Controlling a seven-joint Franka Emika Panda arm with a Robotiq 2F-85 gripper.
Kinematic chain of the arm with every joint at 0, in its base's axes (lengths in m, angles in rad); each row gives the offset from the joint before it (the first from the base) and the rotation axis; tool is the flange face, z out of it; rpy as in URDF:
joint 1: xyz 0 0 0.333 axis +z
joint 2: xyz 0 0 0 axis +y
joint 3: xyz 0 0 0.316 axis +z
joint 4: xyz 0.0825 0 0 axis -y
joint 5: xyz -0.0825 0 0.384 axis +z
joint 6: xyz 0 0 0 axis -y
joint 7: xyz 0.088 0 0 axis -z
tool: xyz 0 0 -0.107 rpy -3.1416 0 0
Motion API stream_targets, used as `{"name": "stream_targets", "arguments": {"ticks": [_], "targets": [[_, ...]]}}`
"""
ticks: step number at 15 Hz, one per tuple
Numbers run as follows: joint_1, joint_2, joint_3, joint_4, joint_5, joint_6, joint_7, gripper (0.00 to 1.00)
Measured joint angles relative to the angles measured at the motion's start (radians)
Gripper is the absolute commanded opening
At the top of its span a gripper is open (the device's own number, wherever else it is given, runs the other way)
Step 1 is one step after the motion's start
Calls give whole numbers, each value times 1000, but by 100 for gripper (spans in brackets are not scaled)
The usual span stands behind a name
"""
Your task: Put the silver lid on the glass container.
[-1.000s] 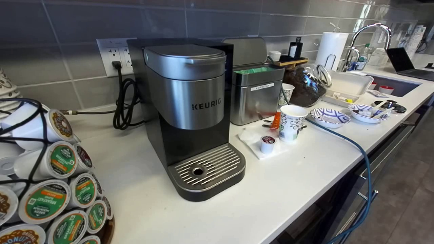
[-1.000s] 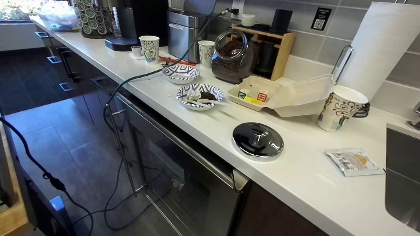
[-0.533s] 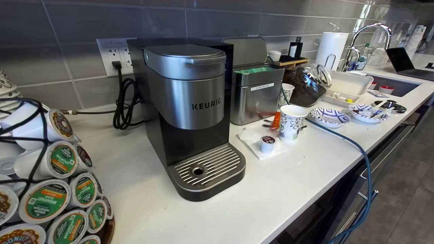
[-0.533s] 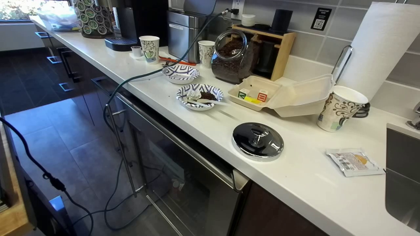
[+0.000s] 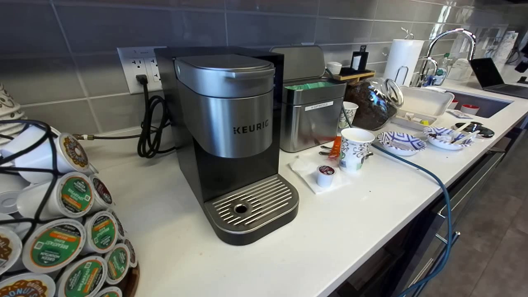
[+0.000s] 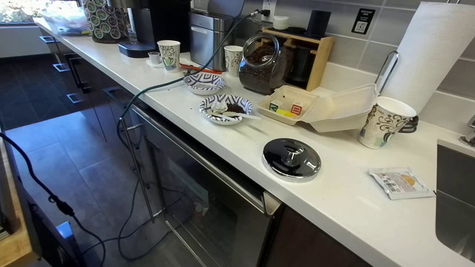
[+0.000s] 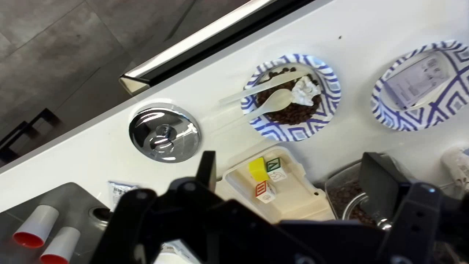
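My jaws stand wide, empty; glare perhaps blurs the knob [image 6: 292,157], and pinching off-centre I could drop the silver lid [image 7: 165,133].

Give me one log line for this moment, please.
gripper: open, nothing held | silver lid: flat on counter, near its edge | glass container: uncovered | status: lid not yet placed

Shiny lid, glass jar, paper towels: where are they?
Shiny lid [image 6: 291,158], in an exterior view: its knob.
Glass jar [image 6: 261,75], in an exterior view: its side.
Paper towels [image 6: 431,55], in an exterior view: roll's side.
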Motion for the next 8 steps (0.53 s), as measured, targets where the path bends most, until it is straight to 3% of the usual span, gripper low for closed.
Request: {"name": "stream_targets", "arguments": {"ticks": [4, 8], "targets": [[-28, 211, -40, 191, 33, -21, -58, 100], [-31, 247, -40, 230, 40, -31, -62, 100]]}}
